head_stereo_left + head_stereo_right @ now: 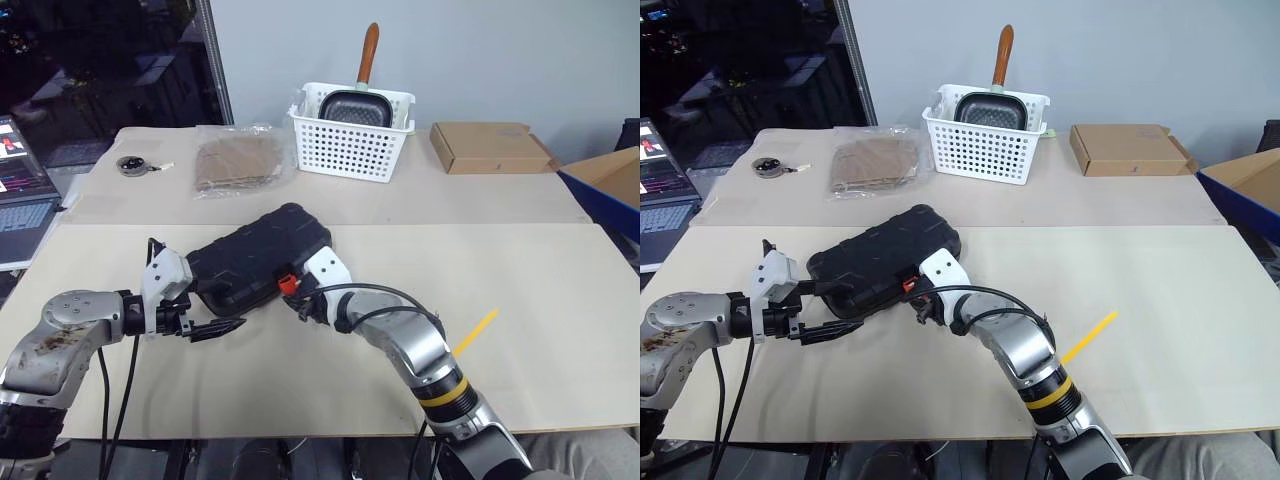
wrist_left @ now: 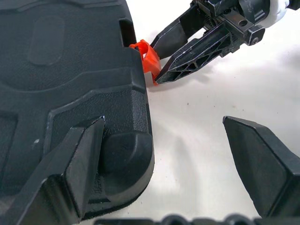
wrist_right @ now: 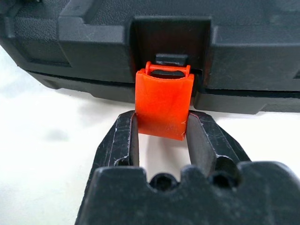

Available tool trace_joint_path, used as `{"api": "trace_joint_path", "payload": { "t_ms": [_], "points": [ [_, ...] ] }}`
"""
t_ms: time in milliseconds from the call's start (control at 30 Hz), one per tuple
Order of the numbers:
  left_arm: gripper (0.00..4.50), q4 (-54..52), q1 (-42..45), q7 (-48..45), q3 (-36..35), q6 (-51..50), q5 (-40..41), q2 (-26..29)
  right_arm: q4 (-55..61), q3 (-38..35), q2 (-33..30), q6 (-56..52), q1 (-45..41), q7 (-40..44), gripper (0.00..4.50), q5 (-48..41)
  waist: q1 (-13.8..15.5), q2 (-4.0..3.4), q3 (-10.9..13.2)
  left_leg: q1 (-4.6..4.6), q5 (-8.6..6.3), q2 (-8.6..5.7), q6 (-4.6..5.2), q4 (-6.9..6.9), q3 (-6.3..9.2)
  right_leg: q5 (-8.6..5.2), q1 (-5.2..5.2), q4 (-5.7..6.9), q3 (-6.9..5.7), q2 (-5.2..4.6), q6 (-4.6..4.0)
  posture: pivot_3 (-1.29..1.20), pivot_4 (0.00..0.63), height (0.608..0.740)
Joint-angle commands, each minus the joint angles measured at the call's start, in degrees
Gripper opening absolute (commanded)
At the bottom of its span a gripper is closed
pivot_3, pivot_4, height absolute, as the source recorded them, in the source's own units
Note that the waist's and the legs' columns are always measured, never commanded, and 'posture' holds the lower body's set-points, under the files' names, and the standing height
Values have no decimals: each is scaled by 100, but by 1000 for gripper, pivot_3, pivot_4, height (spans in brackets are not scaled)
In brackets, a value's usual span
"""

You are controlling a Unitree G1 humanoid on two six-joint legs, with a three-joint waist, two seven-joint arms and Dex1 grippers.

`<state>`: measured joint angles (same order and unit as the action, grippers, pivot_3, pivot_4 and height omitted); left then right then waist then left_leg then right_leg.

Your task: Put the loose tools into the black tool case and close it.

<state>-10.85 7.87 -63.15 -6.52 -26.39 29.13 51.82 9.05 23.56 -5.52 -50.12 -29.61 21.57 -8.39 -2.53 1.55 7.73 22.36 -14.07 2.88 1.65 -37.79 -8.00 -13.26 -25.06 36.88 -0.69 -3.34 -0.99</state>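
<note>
right gripper (image 3: 161,136) pinched on the orange latch (image 3: 163,103), which juts from the case edge facing it at the case's 5 o'clock | left gripper (image 1: 212,328) spread wide at the case's near corner, holding nothing | black tool case (image 1: 262,255) lid down mid-table, long axis running 8 to 2 o'clock | right arm is the one on the latch

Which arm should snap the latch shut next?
Right. The right gripper already pinches the orange latch of the closed black tool case between its fingers. The left gripper stands open astride the case's corner, away from the latch.
</note>
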Motion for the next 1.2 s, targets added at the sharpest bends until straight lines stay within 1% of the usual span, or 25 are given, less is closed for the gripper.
{"api": "trace_joint_path", "payload": {
  "t_ms": [33,367,600,667,733,800,933,1033,1067,1100,1133,1167,1200],
  "points": [
    [4332,-77,-72,0,76,-50,-81,-7,321,-64,125,496,-352,114,1150,16,-9,0,0,0,0,0,0,0,0,0,0,0,0,0,0,0,150,740],
    [4332,-110,-246,-1,230,-53,-204,1,464,-66,-13,316,-297,239,1150,32,-5,0,0,0,-3,0,3,1,-4,-1,-2,-1,1,-4,1,0,150,740],
    [4332,-127,-220,10,298,-89,-214,-27,-181,-118,215,234,-515,240,1150,-16,-17,0,0,-4,-3,1,2,1,-7,-1,-1,2,4,-3,1,0,150,740],
    [4332,-159,-213,32,309,-109,-214,-48,-370,-180,298,289,-558,315,2157,-102,-16,0,-1,-7,-1,1,0,1,-5,0,0,5,4,-2,0,0,150,740],
    [4332,-190,-214,55,308,-130,-201,-63,-418,-161,261,367,-587,338,2668,-30,-11,-1,-1,-11,-1,2,0,1,-5,0,2,8,4,-1,0,0,150,740],
    [4332,-205,-223,74,278,-149,-186,-68,-60,-254,60,167,-492,450,3374,-72,-9,-1,-1,-11,-1,1,0,1,-5,-1,3,10,5,-2,0,0,150,740],
    [4332,-232,-261,121,202,-180,-171,-77,764,-456,-481,-390,-216,767,3374,-392,17,1,-3,-6,-3,-2,4,1,-5,-1,3,6,4,-8,2,0,150,740],
    [4332,-251,-282,140,177,-186,-170,-84,895,-492,-664,-571,-133,853,2582,-536,23,1,-4,-7,-7,-2,9,1,-5,-4,6,0,2,-9,6,0,150,740],
    [4332,-256,-287,141,170,-188,-170,-85,862,-471,-678,-581,-125,870,2104,-545,5,1,-4,-8,-7,-2,9,1,-5,-5,6,0,3,-8,6,0,150,740],
    [4332,-270,-293,150,168,-192,-172,-88,772,-450,-654,-567,-148,844,1909,-526,2,1,-4,-9,-6,0,7,2,-4,-6,5,3,3,-5,3,0,150,740],
    [4332,-273,-293,154,166,-187,-178,-87,685,-424,-614,-558,-190,824,1445,-512,0,1,-4,-10,-5,0,6,2,-4,-6,5,6,4,-5,3,0,150,740],
    [4332,-282,-293,166,165,-189,-181,-88,487,-395,-488,-513,-295,771,1074,-485,-3,1,-4,-11,-4,-1,5,2,-4,-6,5,7,4,-5,2,0,150,740],
    [4332,-274,-289,168,163,-183,-184,-86,339,-373,-392,-480,-376,736,800,-466,-10,2,-5,-12,-4,-1,5,2,-5,-6,5,7,5,-5,2,0,150,740]
  ]
}}
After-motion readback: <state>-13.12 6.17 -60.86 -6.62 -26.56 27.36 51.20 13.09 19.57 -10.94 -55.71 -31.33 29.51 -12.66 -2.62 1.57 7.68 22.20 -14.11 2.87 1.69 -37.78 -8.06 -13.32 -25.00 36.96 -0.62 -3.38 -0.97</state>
